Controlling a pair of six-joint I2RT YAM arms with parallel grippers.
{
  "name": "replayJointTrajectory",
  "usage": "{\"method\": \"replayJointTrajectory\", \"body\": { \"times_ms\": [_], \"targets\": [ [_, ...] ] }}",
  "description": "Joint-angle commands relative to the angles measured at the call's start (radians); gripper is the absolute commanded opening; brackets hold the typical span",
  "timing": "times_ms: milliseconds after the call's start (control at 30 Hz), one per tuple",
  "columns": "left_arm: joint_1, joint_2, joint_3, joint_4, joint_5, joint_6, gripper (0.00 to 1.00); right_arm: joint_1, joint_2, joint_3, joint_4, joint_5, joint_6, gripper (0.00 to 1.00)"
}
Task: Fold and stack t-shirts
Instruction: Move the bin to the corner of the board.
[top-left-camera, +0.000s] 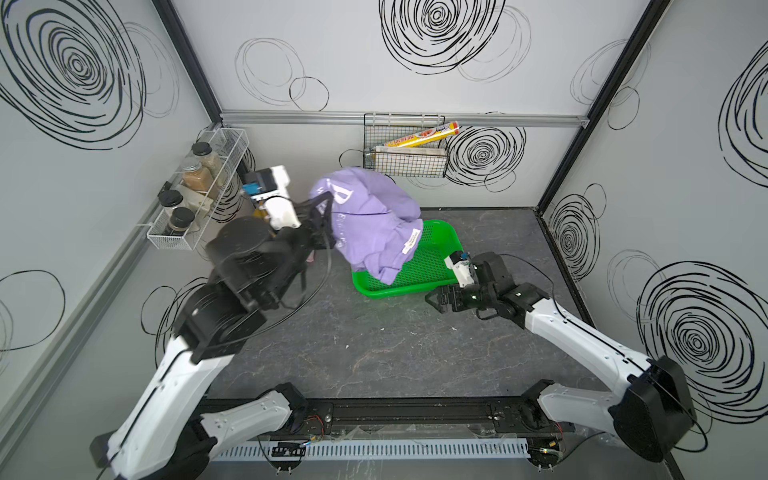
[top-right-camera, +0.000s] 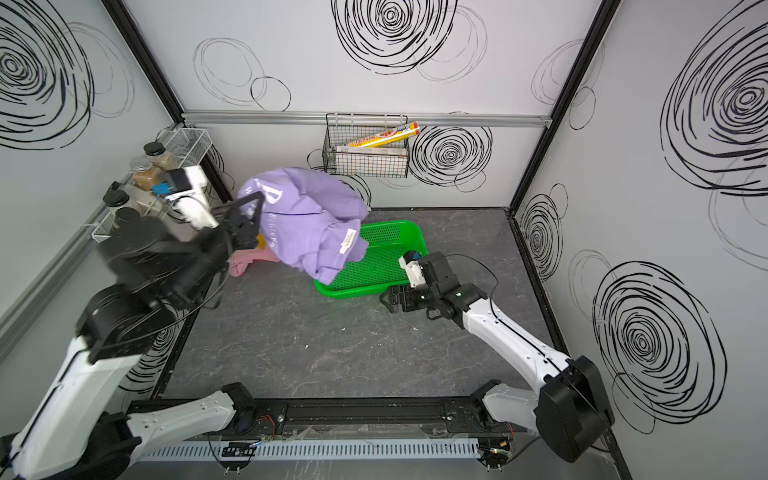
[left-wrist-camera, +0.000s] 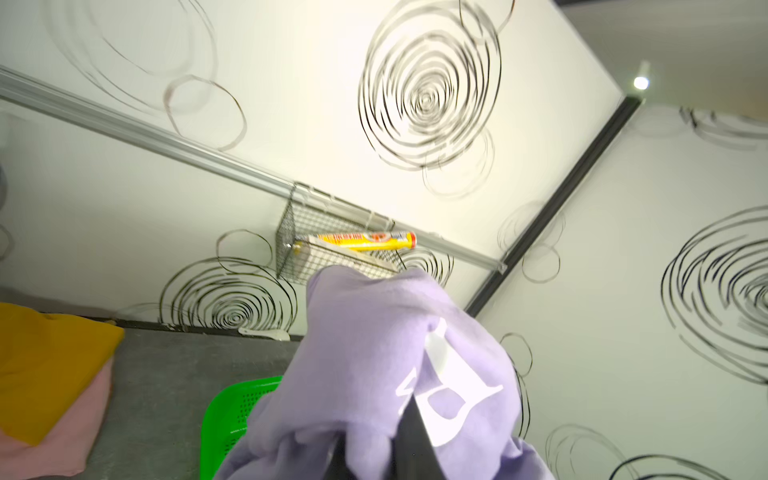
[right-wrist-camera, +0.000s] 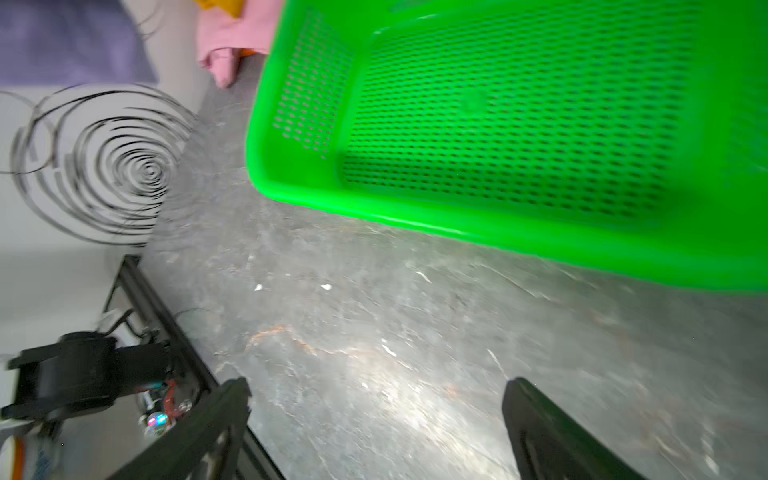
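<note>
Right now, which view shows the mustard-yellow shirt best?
The left wrist view: the mustard-yellow shirt lies broad on the pink shirt. In a top view only a sliver shows; the right wrist view catches a scrap.

A green basket (top-left-camera: 390, 291) rests on the dark surface (top-left-camera: 374, 353), just beside the right fingers (right-wrist-camera: 548, 432) — farther off, a wall rack (top-left-camera: 170, 240) holds jars (top-left-camera: 197, 176), perhaps spices.

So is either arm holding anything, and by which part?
The left gripper is shut on the purple shirt, pinching bunched fabric near its white lettering. The right gripper is open, empty.
</note>
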Motion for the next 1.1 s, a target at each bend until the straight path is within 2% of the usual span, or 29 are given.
{"method": "replayJointTrajectory", "body": {
  "times_ms": [0, 133, 200, 267, 333, 400, 467, 533, 600, 667, 733, 800, 867, 967, 1067],
  "targets": [
    [-0.002, -0.075, -0.035, -0.050, -0.137, 0.009, 0.00, 0.065, 0.128, 0.129, 0.131, -0.229, -0.046, 0.99],
    [0.000, -0.162, -0.031, -0.062, -0.188, 0.017, 0.00, 0.152, 0.346, 0.290, 0.211, -0.421, -0.020, 0.99],
    [0.001, -0.188, -0.033, -0.060, -0.200, 0.029, 0.00, 0.203, 0.473, 0.424, 0.199, -0.503, -0.047, 0.99],
    [0.002, -0.198, -0.020, -0.071, -0.202, 0.031, 0.00, 0.227, 0.583, 0.525, 0.250, -0.607, -0.011, 1.00],
    [0.002, -0.200, -0.009, -0.086, -0.205, 0.036, 0.00, 0.240, 0.672, 0.592, 0.402, -0.723, 0.095, 1.00],
    [0.001, -0.208, -0.006, -0.090, -0.200, 0.042, 0.00, 0.251, 0.741, 0.616, 0.698, -0.796, 0.323, 1.00],
    [0.001, -0.212, -0.002, -0.097, -0.203, 0.041, 0.00, 0.253, 0.813, 0.633, 1.020, -0.813, 0.584, 1.00],
    [0.001, -0.210, 0.009, -0.112, -0.204, 0.049, 0.00, 0.254, 0.897, 0.739, 1.111, -0.820, 0.700, 1.00],
    [0.001, -0.210, 0.017, -0.121, -0.204, 0.052, 0.00, 0.258, 0.963, 0.825, 1.065, -0.816, 0.693, 1.00],
    [0.001, -0.211, 0.020, -0.126, -0.205, 0.059, 0.00, 0.258, 1.014, 0.921, 0.927, -0.803, 0.620, 1.00],
    [0.001, -0.211, 0.020, -0.130, -0.208, 0.061, 0.00, 0.259, 1.066, 1.045, 0.709, -0.773, 0.490, 1.00],
    [0.000, -0.210, 0.018, -0.131, -0.209, 0.063, 0.00, 0.259, 1.139, 1.229, 0.350, -0.691, 0.271, 1.00],
    [0.000, -0.207, 0.016, -0.132, -0.206, 0.066, 0.00, 0.261, 1.206, 1.351, 0.153, -0.628, 0.161, 1.00],
    [0.000, -0.202, 0.013, -0.128, -0.204, 0.070, 0.00, 0.261, 1.270, 1.433, 0.017, -0.552, 0.081, 1.00],
    [0.000, -0.200, 0.017, -0.125, -0.201, 0.073, 0.00, 0.259, 1.290, 1.438, -0.072, -0.465, 0.026, 1.00]
  ]
}}
